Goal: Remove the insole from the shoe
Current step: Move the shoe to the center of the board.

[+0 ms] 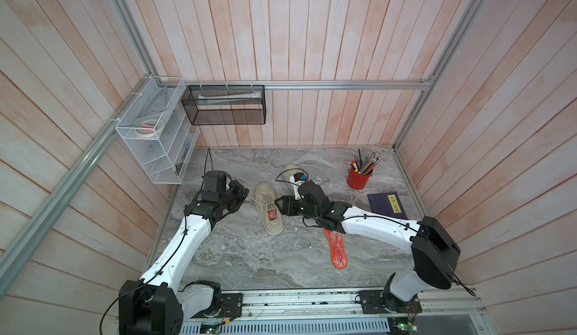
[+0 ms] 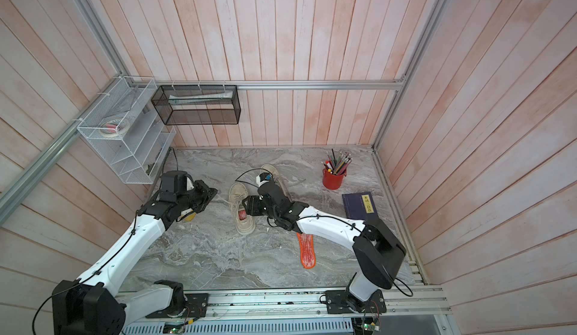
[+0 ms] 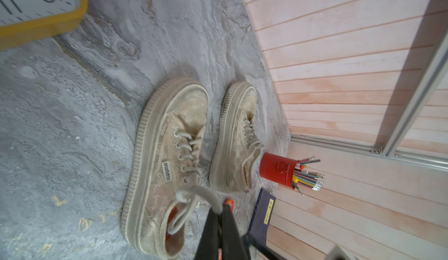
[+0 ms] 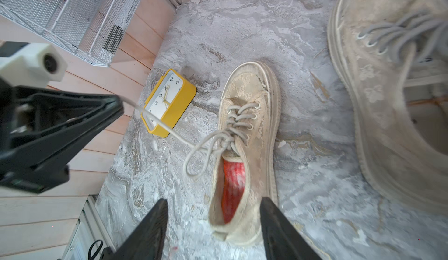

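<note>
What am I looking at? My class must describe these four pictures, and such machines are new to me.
Two robot arms work at a table. Two pictures look down from above; two come from cameras on the arms' wrists. On the table lie a near shoe, a far shoe, a loose insole, a clock, a pencil cup and a book. The left tool is shut on the near shoe's lace. The right tool stands open at that shoe's heel, with an orange insole inside.
</note>
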Tool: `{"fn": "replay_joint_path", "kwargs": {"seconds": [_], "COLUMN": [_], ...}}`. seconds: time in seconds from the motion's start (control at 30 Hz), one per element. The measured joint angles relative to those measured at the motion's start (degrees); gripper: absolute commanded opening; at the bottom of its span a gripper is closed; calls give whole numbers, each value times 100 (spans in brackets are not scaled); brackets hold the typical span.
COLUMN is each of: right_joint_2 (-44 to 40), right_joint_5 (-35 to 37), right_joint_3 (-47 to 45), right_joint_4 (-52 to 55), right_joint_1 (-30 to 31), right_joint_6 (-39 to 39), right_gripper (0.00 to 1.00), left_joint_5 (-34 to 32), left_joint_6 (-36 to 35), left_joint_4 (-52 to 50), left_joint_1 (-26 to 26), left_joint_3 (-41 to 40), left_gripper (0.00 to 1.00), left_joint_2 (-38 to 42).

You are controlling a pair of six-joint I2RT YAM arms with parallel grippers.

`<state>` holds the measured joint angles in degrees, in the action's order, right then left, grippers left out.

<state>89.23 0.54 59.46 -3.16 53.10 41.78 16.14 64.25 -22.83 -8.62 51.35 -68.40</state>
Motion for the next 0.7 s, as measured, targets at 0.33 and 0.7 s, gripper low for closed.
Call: {"fn": "replay_joint_path", "kwargs": {"seconds": [0.33,0.7], "right_joint_2": [-837,-852], "right_joint_5": [584,715], "right_joint_3": [-931,-938], "right_joint_4": [275,446], "right_joint_1": [-39,-59], "right_joint_6": [168,13], "right_gripper": [62,60], "left_joint_5": [-356,-697], "left_joint_6": [621,-1032], "left_joint_4": [131,-385], "left_joint_1": [455,483], "left_joint_3": [-970,-256], "left_gripper": [62,59], "left_joint_2": [-426,-122]}}
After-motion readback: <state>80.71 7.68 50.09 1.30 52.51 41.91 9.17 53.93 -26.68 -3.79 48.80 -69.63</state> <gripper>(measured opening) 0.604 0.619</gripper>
